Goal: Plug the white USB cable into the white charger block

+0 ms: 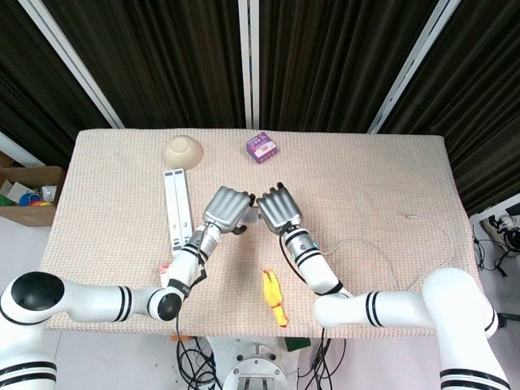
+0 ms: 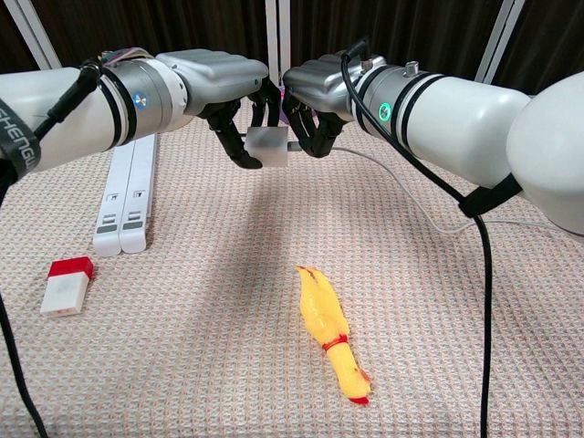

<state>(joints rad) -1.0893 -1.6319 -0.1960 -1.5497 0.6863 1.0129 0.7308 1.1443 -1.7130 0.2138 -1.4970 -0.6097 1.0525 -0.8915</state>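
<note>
My left hand [image 2: 224, 87] holds the white charger block [image 2: 267, 146] between thumb and fingers, raised above the table. My right hand [image 2: 319, 91] faces it and pinches the plug end of the white USB cable [image 2: 392, 178], with the plug at the block's right face. The cable trails right across the cloth [image 1: 422, 223]. In the head view both hands, left [image 1: 227, 207] and right [image 1: 279, 207], stand a little apart near the table's middle, and the block shows between them.
A yellow rubber chicken [image 2: 333, 333] lies near the front edge. A red-capped white box [image 2: 67, 285] sits front left, beside a white power strip [image 2: 128, 196]. A beige bowl [image 1: 183, 150] and a purple box [image 1: 261, 147] stand at the back.
</note>
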